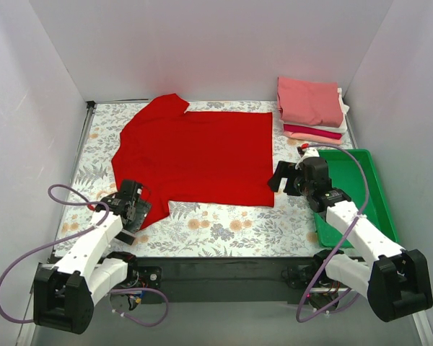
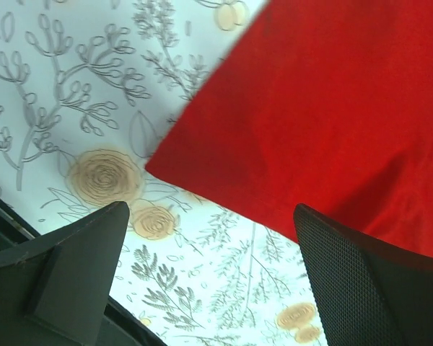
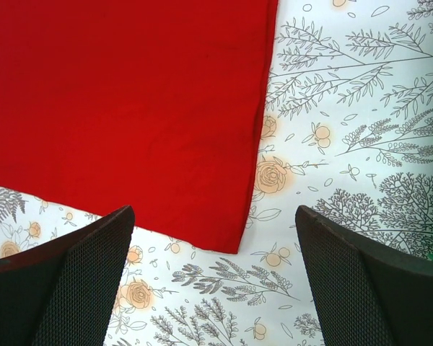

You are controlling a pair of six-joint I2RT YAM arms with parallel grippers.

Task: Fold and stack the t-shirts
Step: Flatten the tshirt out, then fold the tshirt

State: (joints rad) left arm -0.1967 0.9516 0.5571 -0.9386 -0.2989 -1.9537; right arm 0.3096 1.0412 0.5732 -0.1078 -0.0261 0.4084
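A bright red t-shirt (image 1: 195,155) lies flat on the flowered cloth, neck to the left, hem to the right. A stack of folded shirts (image 1: 310,109), salmon-pink on top with white, crimson and peach below, sits at the back right. My left gripper (image 1: 132,207) is open and empty over the shirt's near left sleeve (image 2: 325,108); its right finger (image 2: 368,288) overlaps the sleeve's edge. My right gripper (image 1: 283,177) is open and empty just off the shirt's near right hem corner (image 3: 234,241).
A green plastic tray (image 1: 353,189) lies at the right under my right arm. White walls enclose the table on three sides. The flowered cloth (image 1: 224,227) shows bare along the near edge.
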